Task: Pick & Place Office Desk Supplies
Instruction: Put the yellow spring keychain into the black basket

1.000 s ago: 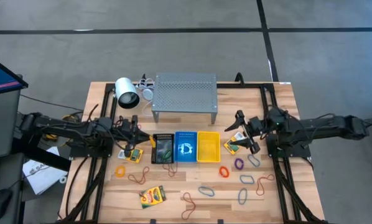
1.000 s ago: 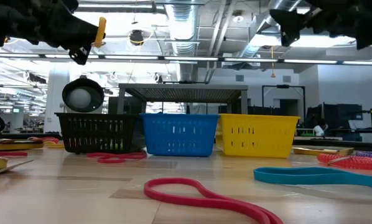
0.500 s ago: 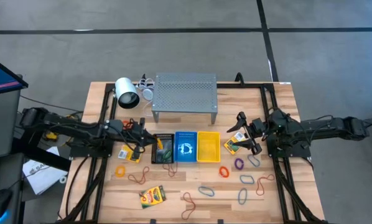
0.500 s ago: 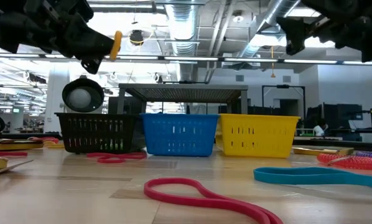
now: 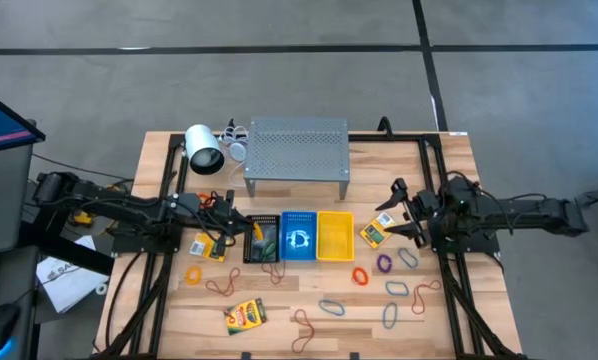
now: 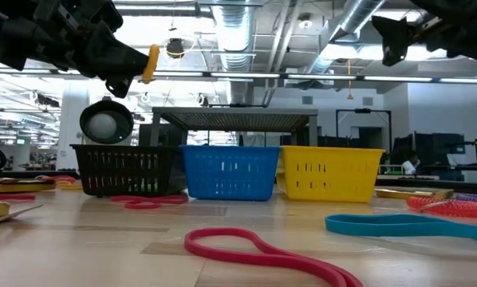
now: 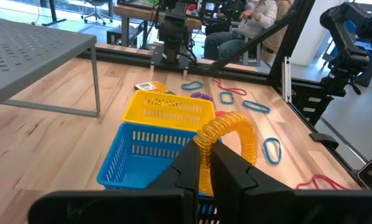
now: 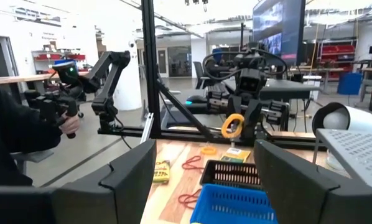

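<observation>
The pale wooden desk (image 5: 139,300) carries a grey perforated metal shelf (image 5: 297,145) at its far side, and in front of that a row of three small plastic baskets: black (image 5: 262,238), blue (image 5: 299,236) and yellow (image 5: 335,235), side by side and touching.

The left arm's tool (image 5: 247,228) hangs above the near-left edge of the black basket, its fingers pinched shut on a thick yellow-orange rubber-band loop (image 7: 231,144), which stands up from the fingertips well clear of the desk. The right arm's tool (image 5: 399,213) hangs in the air just right of the yellow basket, fingers spread wide and holding nothing.

A yellow-and-green crayon box (image 5: 245,315) lies on the near-left part of the desk, another (image 5: 374,232) just right of the yellow basket, and a third (image 5: 210,246) left of the black basket.

Loose thin rubber-band loops lie scattered across the near half: an orange one (image 5: 193,273) at the left, a brown one (image 5: 222,285) beside it, a red one (image 5: 360,275) and a purple one (image 5: 384,263) right of centre, and a blue-green one (image 5: 332,307) nearer the front.
</observation>
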